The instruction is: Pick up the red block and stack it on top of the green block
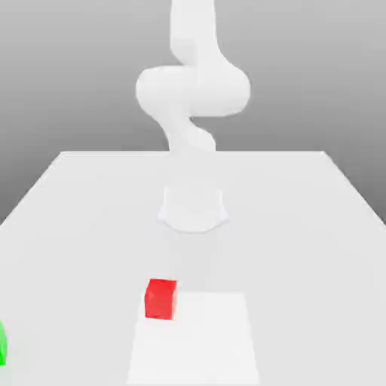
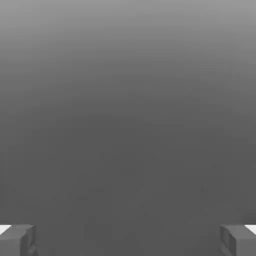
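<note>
The red block (image 1: 160, 298) is seen resting on the white surface (image 1: 301, 226), in front of the arm's base (image 1: 193, 207) and well apart from the green block (image 1: 2, 343), which lies at the picture's edge on the exterior view's left. In the hand view the tool (image 2: 128, 240) is held released, its fingertips (image 2: 17, 239) spread wide with nothing between them. The approach is judged the step in hand: the tool should be centred above the red block, the fingers squared to its flat faces, and lowered straight before closing
</note>
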